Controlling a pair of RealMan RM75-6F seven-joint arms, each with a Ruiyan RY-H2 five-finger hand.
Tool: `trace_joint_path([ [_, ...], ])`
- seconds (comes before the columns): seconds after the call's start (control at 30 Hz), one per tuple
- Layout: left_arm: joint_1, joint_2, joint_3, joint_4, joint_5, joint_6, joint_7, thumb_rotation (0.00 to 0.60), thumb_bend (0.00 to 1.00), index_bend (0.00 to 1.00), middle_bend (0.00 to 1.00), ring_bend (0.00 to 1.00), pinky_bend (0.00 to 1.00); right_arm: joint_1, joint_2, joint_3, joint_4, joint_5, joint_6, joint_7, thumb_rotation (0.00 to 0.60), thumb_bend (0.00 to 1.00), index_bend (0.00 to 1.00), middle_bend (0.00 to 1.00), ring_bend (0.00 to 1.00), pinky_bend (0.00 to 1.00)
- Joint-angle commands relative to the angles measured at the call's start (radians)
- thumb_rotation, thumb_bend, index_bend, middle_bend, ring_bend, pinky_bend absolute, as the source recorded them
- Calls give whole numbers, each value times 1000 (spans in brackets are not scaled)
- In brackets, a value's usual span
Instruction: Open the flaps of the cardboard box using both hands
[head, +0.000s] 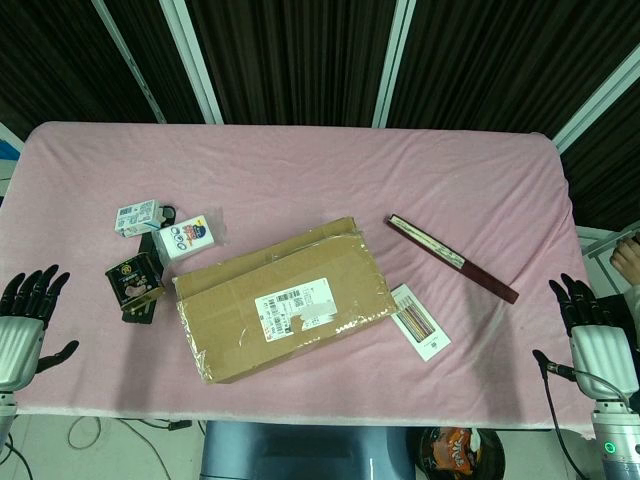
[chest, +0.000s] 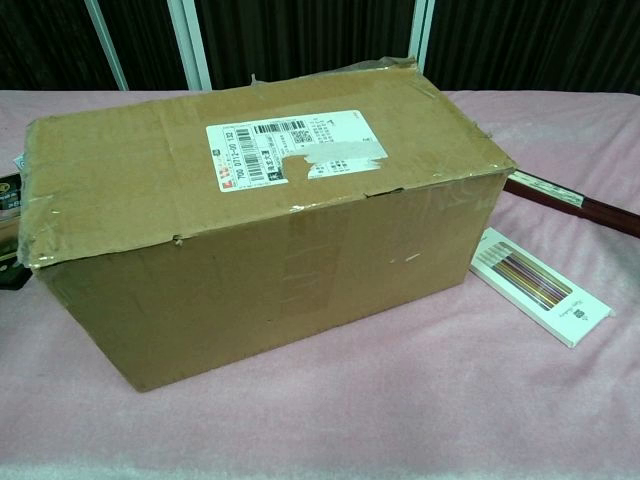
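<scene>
Cardboard box: near front edge of surface, slightly left of centre, flaps shut; long axis running left-front to right-rear.

Left robot hand: at front-left corner, fingers spread, holding nothing; box to its right.

Right robot hand: at front-right corner, fingers spread, empty; box well apart to its left. Left one judged slightly nearer.

Shipping label: white, barcode on box top, print too small to read.

Slim packet, dark stick: right of box, writing illegible.
</scene>
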Motion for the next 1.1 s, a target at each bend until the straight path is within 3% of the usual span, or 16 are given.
trace_joint_path([
  [0.03,0,1,1,0,0,-2,0,600,121,0,0,0,0,0,0,-1,1,0,-1,2,600,202,0,0,0,211],
  [0.3,-2,10,6,-23,5,-7,-23,600,126,0,0,0,0,0,1,0,-1,3,-4,0,600,202,0,0,0,211],
  [0.4,-9,24,11,-68,8,-24,-64,600,211,0,0,0,1,0,1,-2,-3,2,-8,-1,600,202,0,0,0,211],
  [0.5,-23,54,15,-165,6,-54,-136,600,313,0,0,0,28,0,3,-5,-6,1,-10,-3,600,202,0,0,0,211],
  [0.73,-80,126,-11,-404,-5,-127,-264,600,361,0,0,0,40,-1,5,-4,-9,5,-13,-2,600,202,0,0,0,211],
  [1.1,-203,187,-76,-716,-266,-364,-428,600,361,0,0,0,81,-1,9,-2,-13,18,-21,0,600,204,0,0,0,211],
])
